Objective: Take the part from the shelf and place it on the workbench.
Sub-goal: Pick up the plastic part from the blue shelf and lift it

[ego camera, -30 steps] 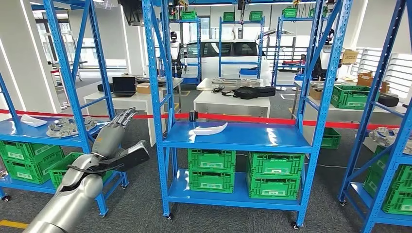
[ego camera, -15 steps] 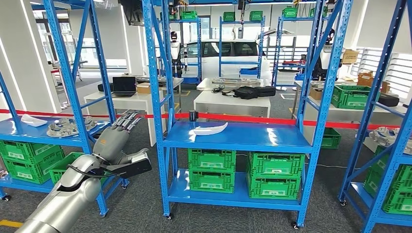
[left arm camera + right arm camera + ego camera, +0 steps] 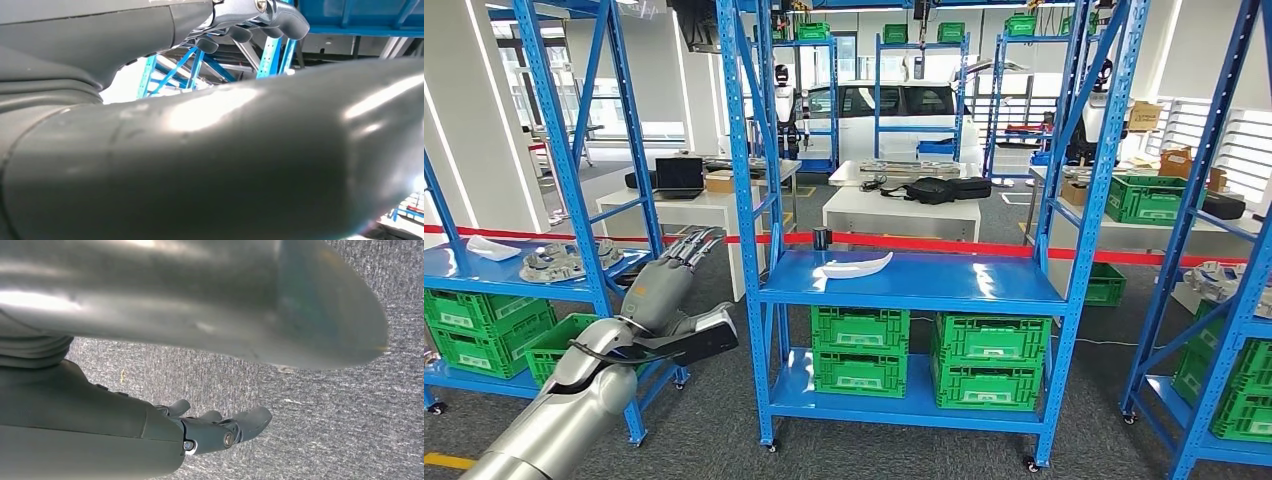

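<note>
Currently our left hand (image 3: 669, 290) is raised with fingers spread, empty, well short of the white part (image 3: 852, 268) lying on the blue shelf (image 3: 944, 285). Right hand (image 3: 220, 432) hangs over carpet, probably empty. Risk: clipping the shelf upright (image 3: 742, 200) while reaching across.

Bright, even daylight floods the hall from tall windows at the back left and right, blown out white. The blue shelf (image 3: 911, 282) surface carries pale glare patches. Uprights lean outward toward the frame edges. In both wrist views, the near thumb is blurred with soft highlights.
</note>
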